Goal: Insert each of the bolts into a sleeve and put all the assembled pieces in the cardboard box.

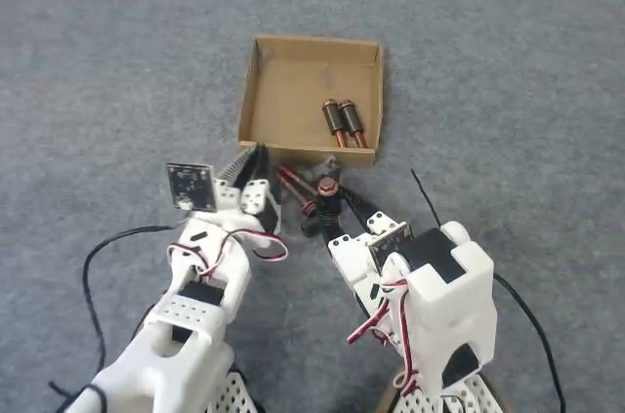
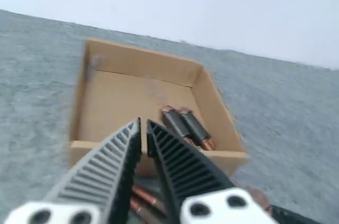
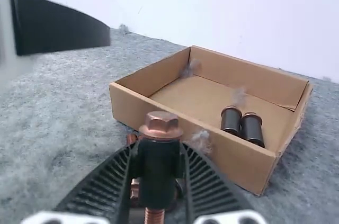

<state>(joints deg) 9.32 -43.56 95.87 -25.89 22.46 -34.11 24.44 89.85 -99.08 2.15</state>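
Two finished pieces (image 1: pixel 342 123) lying in box (image 1: pixel 248 91). My right gripper (image 3: pixel 157 152) clamps sleeve with bolt (image 3: pixel 159 168) upright; left gripper (image 2: pixel 143 128) closed, empty, by box front wall.

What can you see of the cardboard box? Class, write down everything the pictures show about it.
The cardboard box is plain brown, shallow and open-topped, roughly square, with four low upright walls and a flat floor. It sits flat on the grey carpet, about mid-table. Two sleeved bolts lie side by side inside it, close to its right wall; the rest of its floor is bare.
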